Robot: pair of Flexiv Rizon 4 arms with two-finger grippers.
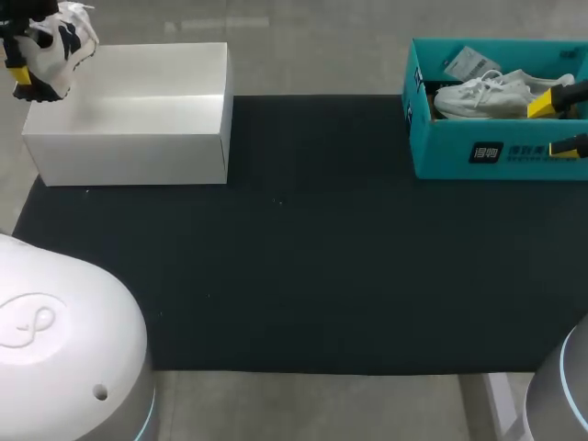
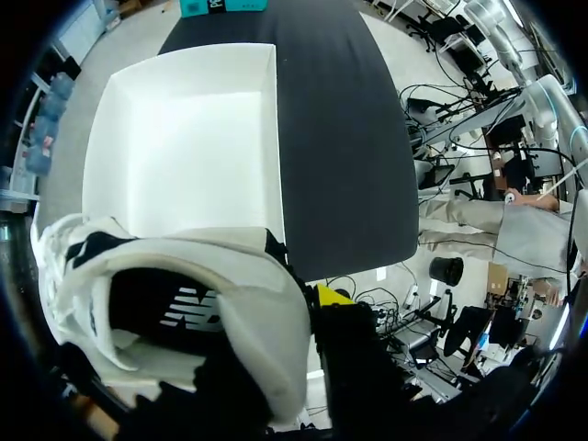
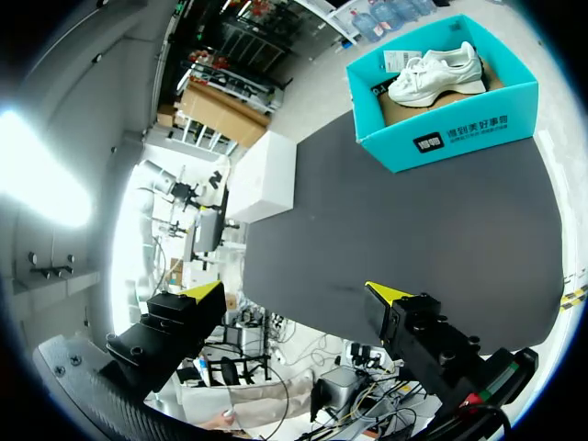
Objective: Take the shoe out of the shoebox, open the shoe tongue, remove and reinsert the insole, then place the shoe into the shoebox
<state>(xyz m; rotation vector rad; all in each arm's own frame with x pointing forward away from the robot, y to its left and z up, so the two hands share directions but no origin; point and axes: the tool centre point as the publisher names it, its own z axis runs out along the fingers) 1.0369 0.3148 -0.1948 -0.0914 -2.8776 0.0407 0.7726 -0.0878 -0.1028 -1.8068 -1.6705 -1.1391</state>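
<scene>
- The left claw (image 1: 26,66) is clamped on the shoe (image 1: 60,41), a white trainer with black panels. It hangs tilted in the air over the far left corner of the white shoebox (image 1: 129,138).
- The left wrist view fills with the shoe's collar. Only one yellow tip shows beside it and the other is hidden behind the upper. The box below is open and bare inside.
- The right claw (image 3: 296,292) is spread wide with nothing between its fingers. It sits off at the right side by the teal box (image 1: 496,156), which holds a second sneaker (image 1: 482,95).
- My read is that the shoe is out of its box and needs a landing spot, though the frames alone can't rule out a return trip.
- To do this well, carry the shoe clear of the box wall before lowering it, so the sole doesn't clip the rim.
- Aim for the open middle of the black mat (image 1: 303,257), where both arms can reach.
- Set it down sole-flat with the opening upward, so the tongue is there for the free claw.
- Watch the tilt, because a grip on the collar can let the toe swing. Move slowly and hold on until the sole rests fully.
</scene>
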